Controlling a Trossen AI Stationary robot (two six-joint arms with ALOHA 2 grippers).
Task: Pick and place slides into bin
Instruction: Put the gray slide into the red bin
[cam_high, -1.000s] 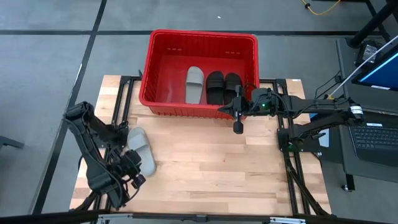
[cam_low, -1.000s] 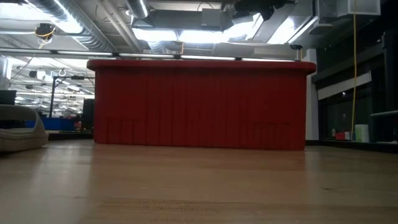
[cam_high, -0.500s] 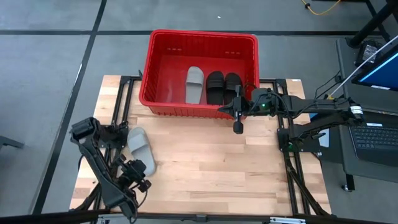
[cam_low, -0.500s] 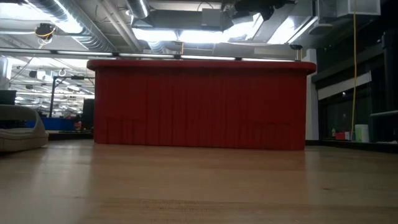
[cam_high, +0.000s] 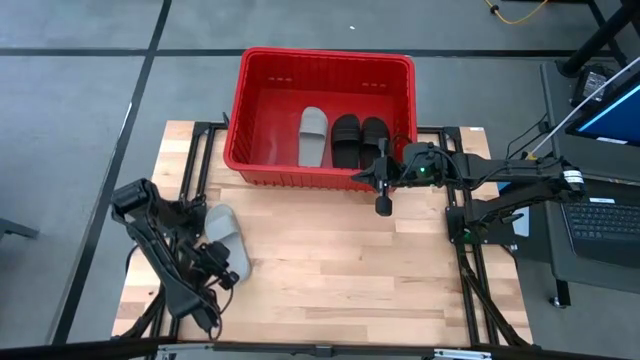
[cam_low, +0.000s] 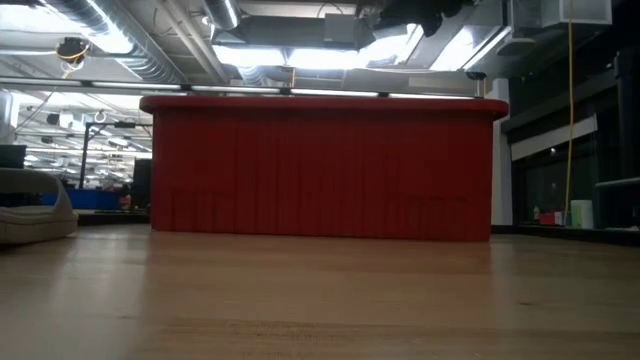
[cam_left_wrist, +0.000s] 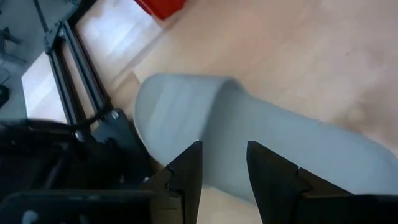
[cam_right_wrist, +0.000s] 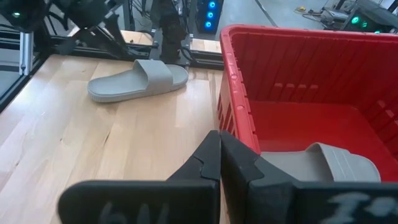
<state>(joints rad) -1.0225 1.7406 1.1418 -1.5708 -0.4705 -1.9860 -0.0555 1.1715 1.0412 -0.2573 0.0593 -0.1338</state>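
Now, if you compare with the picture from half a second ago, you see that the left arm has shifted: its elbow has swung a little and the left gripper sits closer to the last grey slide, which lies on the table near its left edge, well apart from the bin. The slide itself has not moved. In the left wrist view the two fingers stand parted with a clear gap, holding nothing, and the grey slide fills the picture just beyond their tips. I judge that the approach is nearly complete and the grasp is the next step; you should watch that the fingers go around the strap or the sole edge and do not only push the slide.

The right gripper waits at the front rim of the bin, its fingers pressed together on nothing, unchanged. Inside the bin lie one grey slide and two black slides, side by side. So three of four are placed.
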